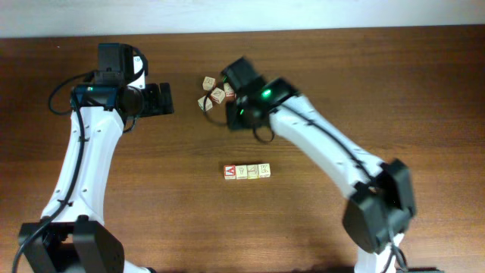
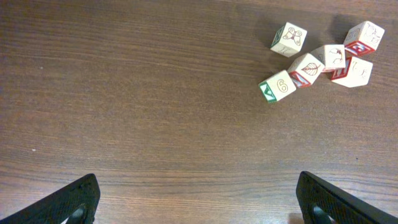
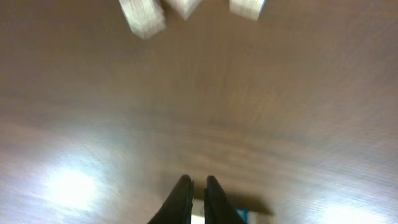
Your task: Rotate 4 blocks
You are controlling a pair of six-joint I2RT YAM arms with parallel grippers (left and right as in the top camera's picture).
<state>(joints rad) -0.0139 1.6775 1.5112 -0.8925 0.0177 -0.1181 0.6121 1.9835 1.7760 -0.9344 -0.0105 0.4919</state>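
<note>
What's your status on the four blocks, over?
Left gripper open, empty. Right gripper about shut, nothing seen held, near loose cubes. Four blocks in a row, grippers clear of them. Nothing in the way.

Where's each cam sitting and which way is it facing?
Overhead: above the table, looking straight down; left arm, right arm, row of four blocks, loose cluster of cubes.
Left wrist: on the left gripper, facing down at the wood; open fingers in bottom corners, cluster top right.
Right wrist: on the right gripper, low over the wood, blurred; near-shut fingers, pale blocks at top edge.
Shared: overhead and left wrist both show the cluster.
</note>
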